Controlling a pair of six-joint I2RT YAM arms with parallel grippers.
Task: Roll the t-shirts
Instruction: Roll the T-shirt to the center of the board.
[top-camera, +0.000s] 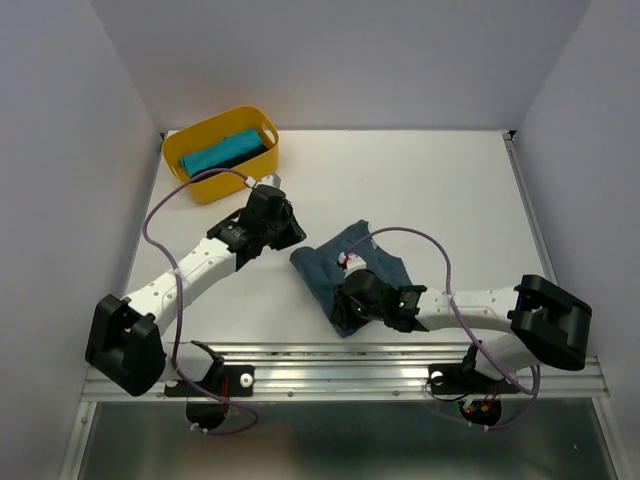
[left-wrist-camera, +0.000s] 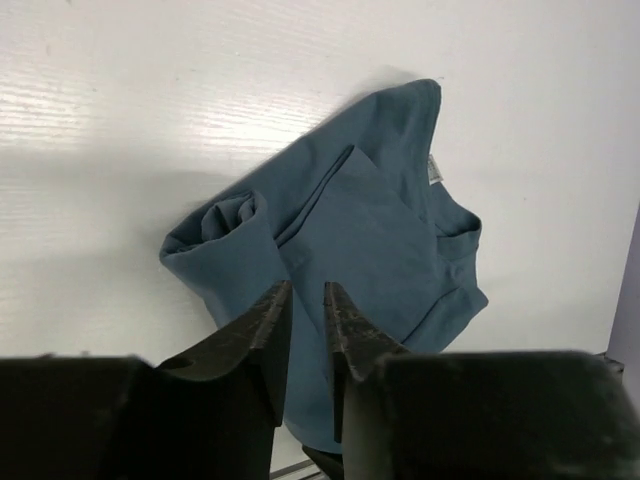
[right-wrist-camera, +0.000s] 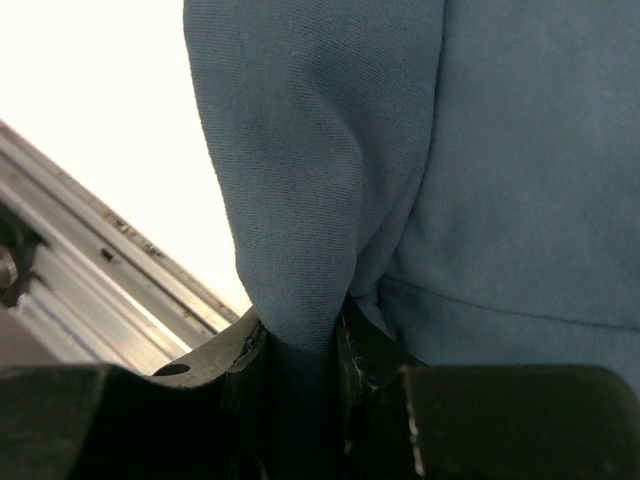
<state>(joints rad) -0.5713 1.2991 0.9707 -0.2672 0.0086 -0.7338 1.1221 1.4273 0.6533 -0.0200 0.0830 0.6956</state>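
Finding 1. The slate-blue t-shirt (top-camera: 320, 268) lies crumpled on the tabletop (top-camera: 420, 180) close to the near edge, about midway along it. It is not flat. One end is curled over on itself, and folds overlap across the middle.

Finding 2. The right gripper (right-wrist-camera: 300, 345) is pressed together on a raised fold of this shirt at its near hem, with the cloth standing up between the fingers. I judge this is done to lift or pull the hem taut so a roll can be made.

Finding 3. The left gripper (left-wrist-camera: 307, 295) hangs above the shirt's left side. Its fingers are slightly apart and nothing is between them. It appears placed to take a second hold.

Finding 4. The yellow tub (top-camera: 215, 120) stands in the far left corner, well apart, holding the turquoise t-shirt (top-camera: 210, 155) and the black t-shirt (top-camera: 240, 158).

Obstructions. The right arm's purple cable (top-camera: 440, 255) arches over the shirt, and the bunched folds could hinder an even roll.
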